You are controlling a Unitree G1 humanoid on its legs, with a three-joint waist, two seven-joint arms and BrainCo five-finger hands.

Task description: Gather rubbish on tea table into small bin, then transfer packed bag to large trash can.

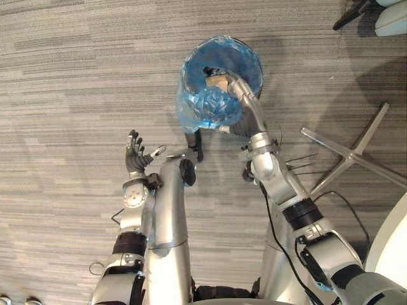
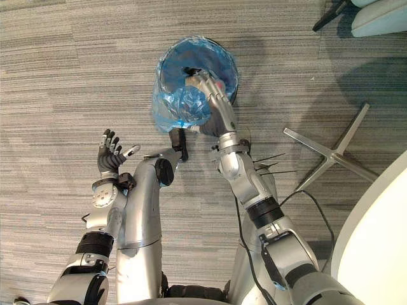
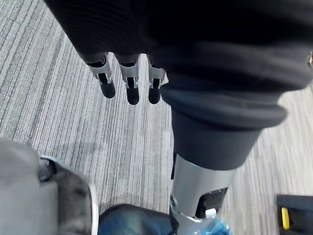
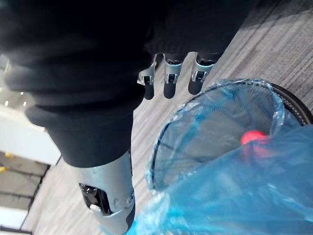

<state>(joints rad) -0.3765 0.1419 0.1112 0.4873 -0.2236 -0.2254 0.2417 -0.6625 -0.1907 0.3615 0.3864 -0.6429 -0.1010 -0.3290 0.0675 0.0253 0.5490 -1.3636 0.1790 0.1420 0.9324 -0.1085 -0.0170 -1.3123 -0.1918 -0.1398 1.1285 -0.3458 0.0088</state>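
- Bin [image 4: 296, 103], one, is standing on the grey carpet [image 1: 63, 95]. It is lined with one blue bag [image 1: 206, 108], whose slack is bunching over the near-left rim.
- Left hand [image 1: 135, 159] is hovering over the carpet, left of the bin and well apart from it, with fingers spreading open and holding nothing.
- One tan scrap [image 1: 217, 81] and one red piece [image 4: 252, 138] are lying inside the bin.
- Right hand [image 1: 238, 92] is reaching over the near rim, fingers stretching straight towards the tan scrap and gripping nothing.
- One metal chair base [image 1: 350, 152] is standing at the right.
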